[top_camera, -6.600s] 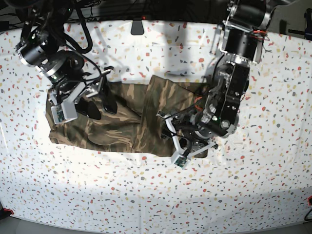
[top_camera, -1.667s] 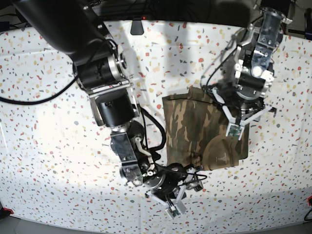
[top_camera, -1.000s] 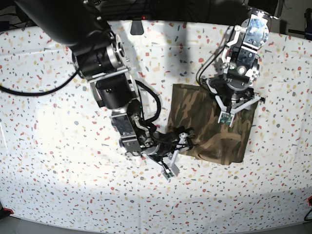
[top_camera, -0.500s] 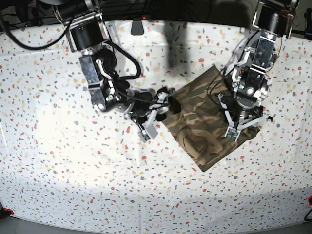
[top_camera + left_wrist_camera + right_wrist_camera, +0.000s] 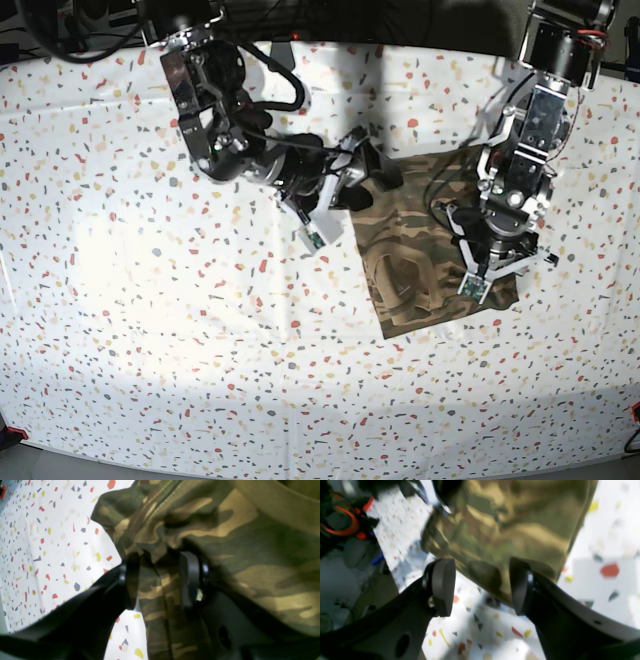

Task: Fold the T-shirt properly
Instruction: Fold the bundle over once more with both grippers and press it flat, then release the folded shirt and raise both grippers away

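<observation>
The camouflage T-shirt [image 5: 420,240] lies folded into a compact rectangle right of the table's middle, its tan collar [image 5: 400,275] curled on top near the front left. My left gripper [image 5: 497,262] is over the shirt's right part. In the left wrist view, the left gripper [image 5: 160,580] stands open astride a raised ridge of the T-shirt [image 5: 250,555]. My right gripper [image 5: 372,180] is at the shirt's upper left corner. In the right wrist view, the right gripper [image 5: 482,585] is part open just before the edge of the T-shirt [image 5: 507,517], which is blurred.
A white cloth with coloured speckles [image 5: 150,330] covers the whole table. A small dark object [image 5: 282,55] sits at the back edge. Orange cables [image 5: 345,522] and dark gear show beyond the table edge in the right wrist view.
The shirt has swung round from a tilted diamond to lie squarer. My right gripper has moved right to its upper left corner. The left gripper has stayed on its right side.
</observation>
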